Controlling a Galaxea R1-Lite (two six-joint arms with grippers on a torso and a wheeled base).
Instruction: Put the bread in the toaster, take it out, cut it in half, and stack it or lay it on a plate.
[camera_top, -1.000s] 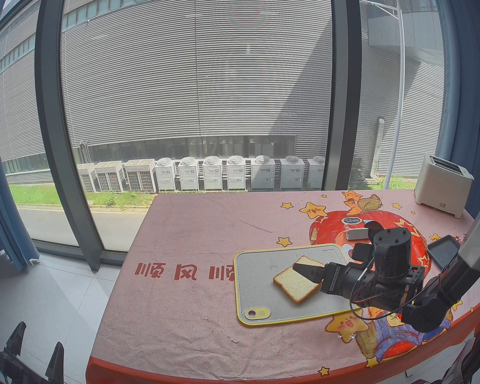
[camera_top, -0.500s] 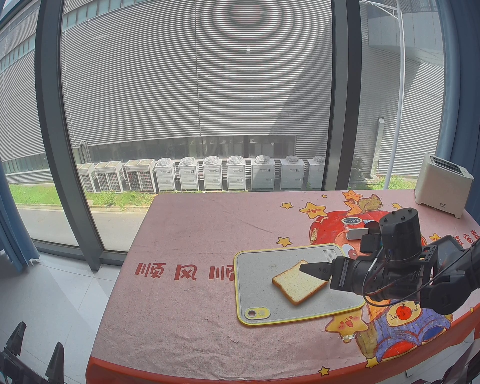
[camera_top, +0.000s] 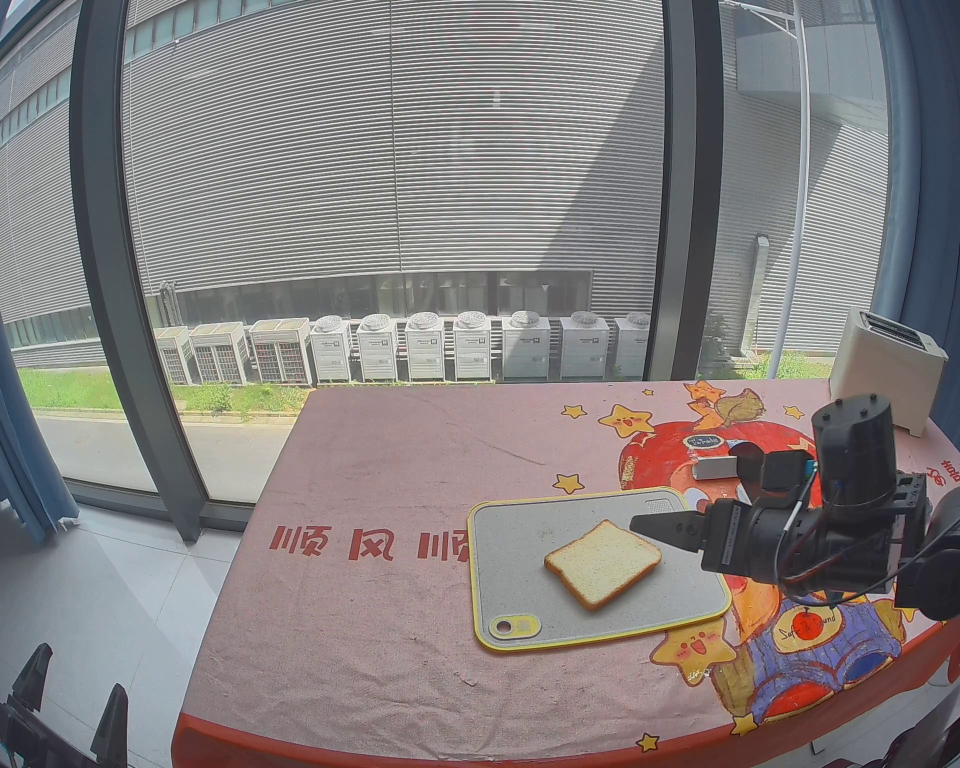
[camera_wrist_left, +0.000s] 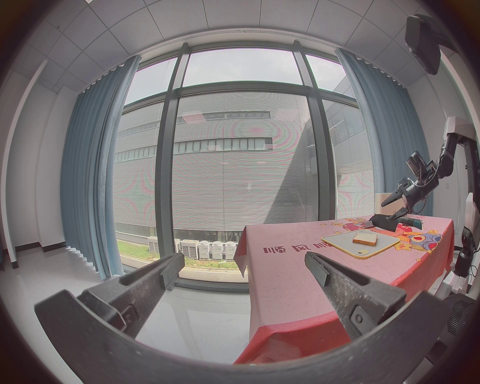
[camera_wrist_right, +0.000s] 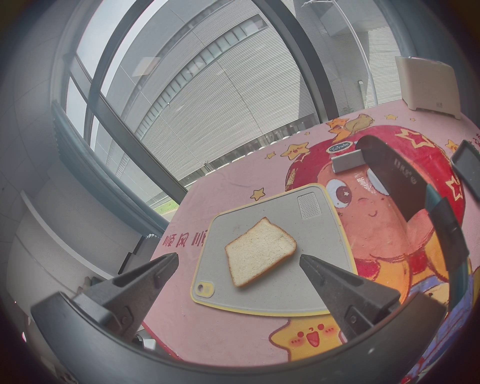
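Flat on the grey cutting board (camera_top: 520, 540) on the table (camera_top: 400, 450): the bread (camera_top: 603, 563), whole, uncut. Just to its right, level with it and not touching: the right end effector (camera_top: 662, 528), fingers spread, clamped on nothing. Straight ahead of those fingers, then, toward the robot's left. Set cornerwise (nearly square, so hardly any long axis to speak of), one corner aimed at the fingertips, seemingly the rounded end on that side. Far nearer than the left end effector (camera_wrist_left: 243, 262), likewise spread and empty, low off the table's left. Beyond the right arm: knife (camera_wrist_right: 395, 172) and toaster (camera_top: 885, 370).
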